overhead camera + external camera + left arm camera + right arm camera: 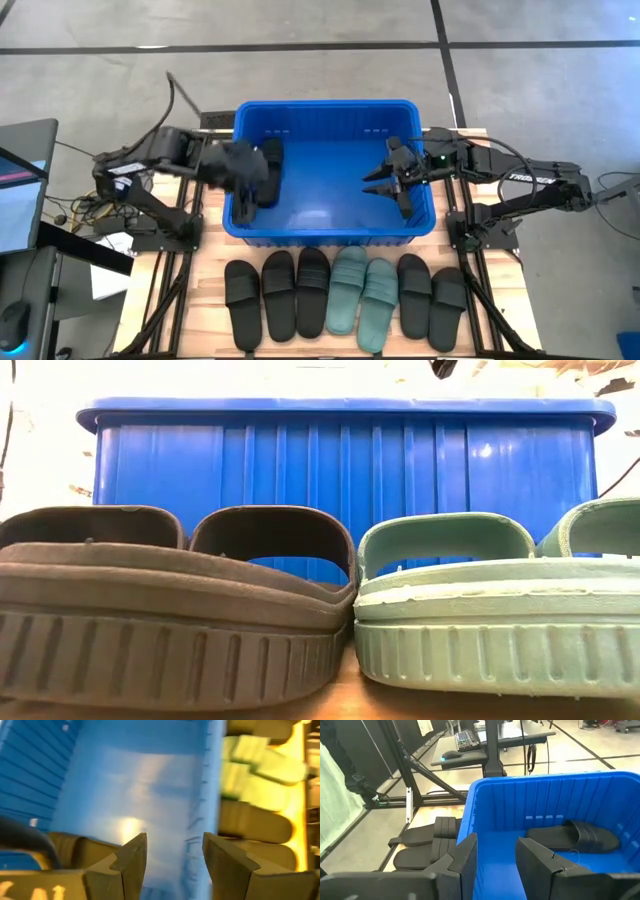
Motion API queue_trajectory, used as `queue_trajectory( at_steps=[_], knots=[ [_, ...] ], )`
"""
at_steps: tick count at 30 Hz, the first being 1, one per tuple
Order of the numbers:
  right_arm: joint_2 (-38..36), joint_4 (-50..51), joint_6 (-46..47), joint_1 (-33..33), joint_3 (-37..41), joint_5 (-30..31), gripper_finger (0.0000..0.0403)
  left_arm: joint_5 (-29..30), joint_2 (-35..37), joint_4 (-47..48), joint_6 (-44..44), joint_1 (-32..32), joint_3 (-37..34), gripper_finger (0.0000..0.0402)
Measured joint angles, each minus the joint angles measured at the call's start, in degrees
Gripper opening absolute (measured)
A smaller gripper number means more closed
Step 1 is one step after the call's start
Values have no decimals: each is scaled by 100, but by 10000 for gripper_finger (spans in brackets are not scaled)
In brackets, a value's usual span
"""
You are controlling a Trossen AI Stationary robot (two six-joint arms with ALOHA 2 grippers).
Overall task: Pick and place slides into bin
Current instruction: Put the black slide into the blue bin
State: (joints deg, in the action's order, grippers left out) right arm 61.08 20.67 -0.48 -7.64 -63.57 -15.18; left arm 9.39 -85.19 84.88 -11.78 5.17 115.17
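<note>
The blue bin [330,232] stands mid-table. One black slide [272,165] lies flat on the bin's floor by its left wall, also visible in the right wrist view [575,837]. Seven slides lie in a row, soles down, along the near edge: three black [278,292], two teal [362,290], two black [430,298]. My left gripper [243,192] hangs open over the bin's left part, fingers [132,857] apart with nothing between them. My right gripper [388,185] hovers open over the bin's right part, holding nothing [496,852].
The low view shows a black slide [170,610] and a teal slide [490,610] close in front of the bin's near wall [340,460]. The arm bases stand left and right of the bin. A monitor [25,190] sits beyond the table's left side.
</note>
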Motion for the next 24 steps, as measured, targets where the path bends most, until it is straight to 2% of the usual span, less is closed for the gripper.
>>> queue_trajectory(
  at_steps=[12,19,24],
  knots=[
    [2,-33,-154,2,0,2,120,882,-142,-34,-2289,2181,-10,181],
    [2,-55,-167,2,0,1,120,1534,-468,-20,-3538,3054,-5,181],
    [2,-55,-259,20,0,0,120,1664,-908,281,-4250,3495,-6,181]
  ],
)
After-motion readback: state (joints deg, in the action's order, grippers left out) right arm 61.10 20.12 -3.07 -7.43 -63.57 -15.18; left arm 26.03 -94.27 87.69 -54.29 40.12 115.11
